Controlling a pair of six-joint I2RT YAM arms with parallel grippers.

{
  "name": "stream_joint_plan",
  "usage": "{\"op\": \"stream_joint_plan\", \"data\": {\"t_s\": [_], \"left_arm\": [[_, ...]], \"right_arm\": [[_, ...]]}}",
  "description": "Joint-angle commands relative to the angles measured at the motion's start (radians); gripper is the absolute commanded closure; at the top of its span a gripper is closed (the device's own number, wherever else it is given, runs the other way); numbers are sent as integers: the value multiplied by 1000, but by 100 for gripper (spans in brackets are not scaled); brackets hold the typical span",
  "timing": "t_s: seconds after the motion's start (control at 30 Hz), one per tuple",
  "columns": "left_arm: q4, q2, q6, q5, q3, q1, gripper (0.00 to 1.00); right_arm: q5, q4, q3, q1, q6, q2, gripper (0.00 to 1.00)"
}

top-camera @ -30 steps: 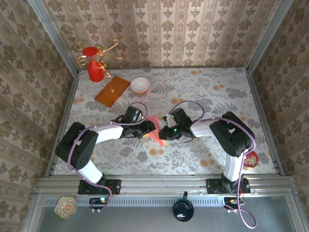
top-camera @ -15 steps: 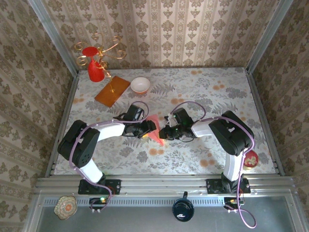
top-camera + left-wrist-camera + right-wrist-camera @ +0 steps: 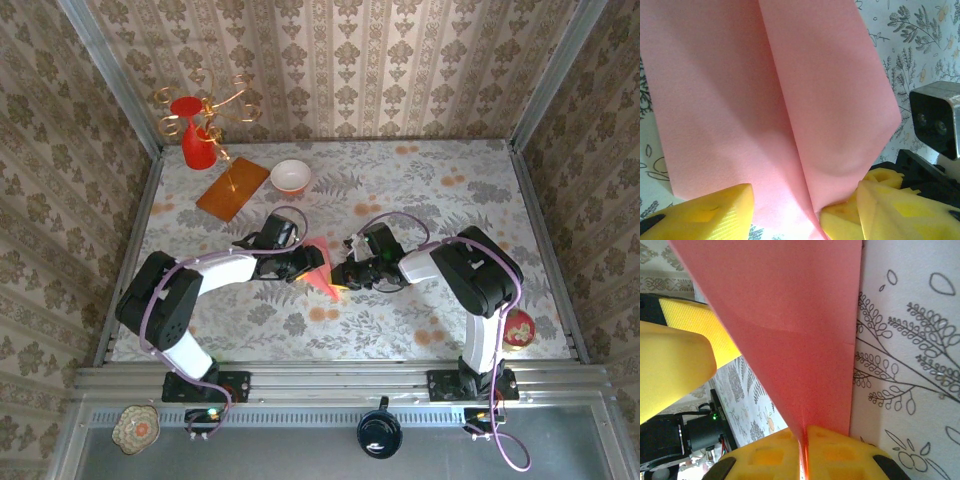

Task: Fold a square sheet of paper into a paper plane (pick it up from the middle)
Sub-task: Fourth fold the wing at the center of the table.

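Observation:
The pink sheet of paper point(image 3: 320, 266) is folded to a narrow pointed shape with a centre crease point(image 3: 790, 125) and hangs between both grippers over the middle of the table. My right gripper point(image 3: 804, 446) is shut on its folded edge point(image 3: 790, 340), the two yellow pads pressed together with the paper between them. It comes in from the right point(image 3: 346, 274) in the top view. My left gripper point(image 3: 805, 212) stands open, one finger point(image 3: 705, 212) on each side of the paper's lower end, and reaches in from the left point(image 3: 303, 265).
An orange-brown wooden board point(image 3: 232, 188), a white bowl point(image 3: 290, 176) and a red vase point(image 3: 197, 142) stand at the back left. A red round object point(image 3: 518, 328) sits by the right arm's base. Floral tabletop point(image 3: 440, 200) lies open at the back right.
The right wrist has turned slightly with the paper still pinched. The left jaws have widened a touch. The paper has hardly moved.

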Motion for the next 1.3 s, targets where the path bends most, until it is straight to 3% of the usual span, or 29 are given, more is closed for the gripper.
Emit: {"op": "stream_joint_plan", "data": {"t_s": [0.0, 0.73, 1.1, 1.27], "left_arm": [[1, 2, 36, 5, 33, 5, 43], [-105, 95, 49, -6, 94, 4, 46], [-318, 200, 37, -87, 170, -1, 47], [-358, 226, 15, -110, 180, -8, 47]], "right_arm": [[8, 2, -13, 1, 10, 43, 86], [-12, -8, -2, -10, 29, 71, 85], [38, -83, -45, -28, 11, -65, 63], [145, -231, -63, -34, -77, -186, 61]]}}
